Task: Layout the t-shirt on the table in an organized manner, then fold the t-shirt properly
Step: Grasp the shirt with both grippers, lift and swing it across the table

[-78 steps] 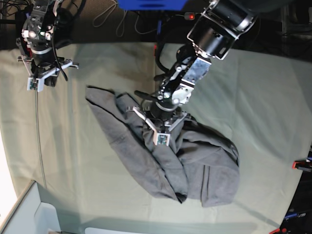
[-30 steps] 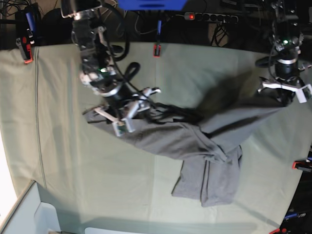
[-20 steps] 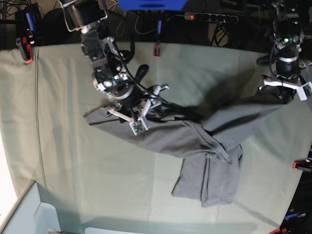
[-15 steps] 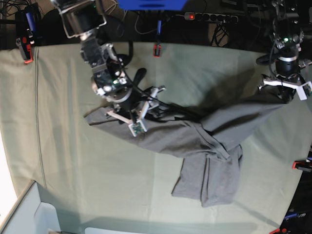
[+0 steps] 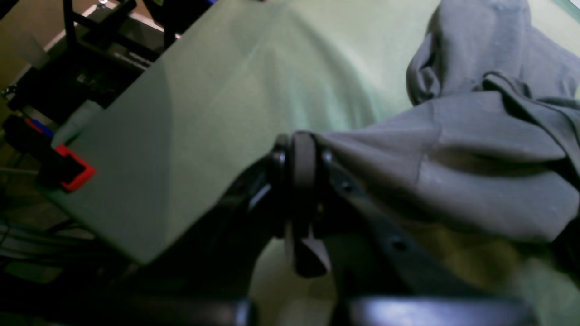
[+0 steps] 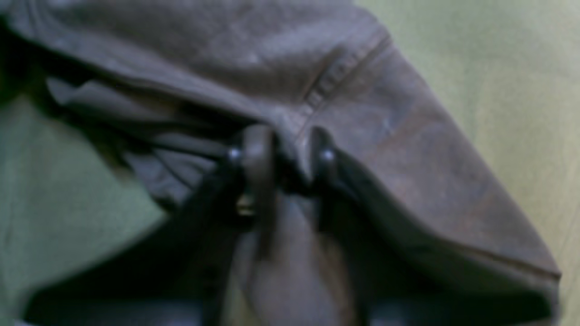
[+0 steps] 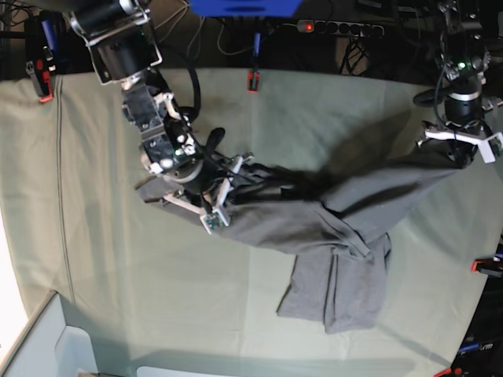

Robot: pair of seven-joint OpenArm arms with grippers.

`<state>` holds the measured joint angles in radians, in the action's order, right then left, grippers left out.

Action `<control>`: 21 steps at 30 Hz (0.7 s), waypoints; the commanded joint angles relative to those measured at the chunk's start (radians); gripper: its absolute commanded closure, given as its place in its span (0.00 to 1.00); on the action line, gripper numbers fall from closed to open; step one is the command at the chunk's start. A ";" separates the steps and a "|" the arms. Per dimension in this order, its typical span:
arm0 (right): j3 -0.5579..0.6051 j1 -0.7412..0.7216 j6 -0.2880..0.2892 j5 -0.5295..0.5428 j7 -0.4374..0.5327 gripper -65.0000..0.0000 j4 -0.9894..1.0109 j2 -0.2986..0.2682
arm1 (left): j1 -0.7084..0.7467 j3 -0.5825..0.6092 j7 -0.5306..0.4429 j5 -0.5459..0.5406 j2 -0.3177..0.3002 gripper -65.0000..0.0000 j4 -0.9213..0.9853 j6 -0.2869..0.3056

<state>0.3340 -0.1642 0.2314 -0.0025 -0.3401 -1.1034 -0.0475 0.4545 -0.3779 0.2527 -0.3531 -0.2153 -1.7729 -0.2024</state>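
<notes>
A: Where is the t-shirt sitting right now?

B: It is lying across the middle and right of the table, still bunched. One grey band is stretching from the left end toward the far right edge, and a doubled-over lobe is hanging down toward the near side.

A: And what is changing?

B: The right gripper is now pinching the left end. Half a second ago it was poised over that spot with its jaws spread; now the right wrist view is showing them narrowed onto a hemmed fold of the t-shirt, cloth caught between them.

A: The other arm?

B: The left gripper is keeping its place at the far right, jaws closed on the opposite end. In the left wrist view the t-shirt is running straight out of the pinched tips, with a red clamp showing at the table edge.

A: So what does that mean for the task?

B: Both ends are now being gripped, so I judge the spreading is only starting: pulling apart should flatten the band, though the folded lobe may be dragging along
</notes>
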 commanded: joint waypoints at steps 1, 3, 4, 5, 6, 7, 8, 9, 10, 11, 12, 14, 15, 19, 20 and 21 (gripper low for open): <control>-0.006 -0.024 0.007 0.002 0.019 1.00 -0.008 -0.002 | -0.003 -0.005 -0.031 0.007 -0.009 1.00 -0.015 -0.006; -0.008 -0.027 0.007 0.002 0.017 1.00 -0.007 -0.010 | -0.003 -0.005 -0.034 0.007 -0.009 1.00 -0.015 -0.006; -0.017 -0.027 0.007 0.003 0.020 1.00 -0.017 -0.025 | -0.003 -0.005 -0.034 0.007 -0.009 1.00 -0.015 -0.006; -0.032 -0.027 0.007 0.003 0.020 1.00 -0.033 -0.032 | -0.003 -0.005 -0.034 0.007 -0.009 1.00 -0.015 -0.006; -0.051 -0.027 0.009 0.003 0.022 1.00 -0.054 -0.035 | -0.003 -0.005 -0.034 0.007 -0.009 1.00 -0.018 -0.006; -0.074 -0.028 0.010 0.003 0.022 1.00 -0.079 -0.038 | -0.006 -0.005 -0.034 0.007 -0.009 1.00 -0.022 -0.006; -0.105 -0.030 0.012 0.003 0.022 1.00 -0.113 -0.039 | -0.018 -0.003 -0.034 0.007 -0.009 1.00 -0.026 -0.006; -0.134 -0.044 0.012 0.003 0.022 1.00 -0.149 -0.039 | -0.027 -0.002 -0.034 0.007 -0.009 1.00 -0.026 -0.006; -0.158 -0.059 0.013 0.003 0.020 1.00 -0.175 -0.041 | -0.035 0.001 -0.034 0.007 -0.009 1.00 -0.026 -0.006; -0.184 -0.074 0.013 0.003 0.020 1.00 -0.197 -0.051 | -0.047 0.004 -0.034 0.007 -0.009 1.00 -0.028 -0.006; -0.198 -0.088 0.013 0.003 0.020 1.00 -0.214 -0.062 | -0.059 0.006 -0.034 0.002 -0.009 1.00 -0.029 -0.006; -0.215 -0.130 0.013 0.003 0.020 1.00 -0.237 -0.071 | -0.084 0.009 -0.034 0.001 -0.009 1.00 -0.041 -0.006; -0.221 -0.150 0.013 0.003 0.020 1.00 -0.243 -0.073 | -0.096 0.021 -0.034 0.002 -0.008 1.00 -0.049 -0.006; -0.266 -0.257 0.067 0.003 0.020 1.00 -0.243 -0.098 | -0.141 0.084 -0.033 0.007 -0.009 1.00 -0.118 -0.006; -0.272 -0.283 0.079 0.003 0.020 1.00 -0.241 -0.099 | -0.151 0.104 -0.031 0.007 -0.009 1.00 -0.138 -0.006; -0.275 -0.315 0.082 0.003 0.020 1.00 -0.240 -0.101 | -0.164 0.125 -0.029 0.007 -0.009 1.00 -0.157 -0.006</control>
<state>0.0635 -0.4438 0.2993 -0.0071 -0.3576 -1.3231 -0.1452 0.2970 -0.2451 0.2565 -0.3523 -0.2161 -1.9083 -0.2104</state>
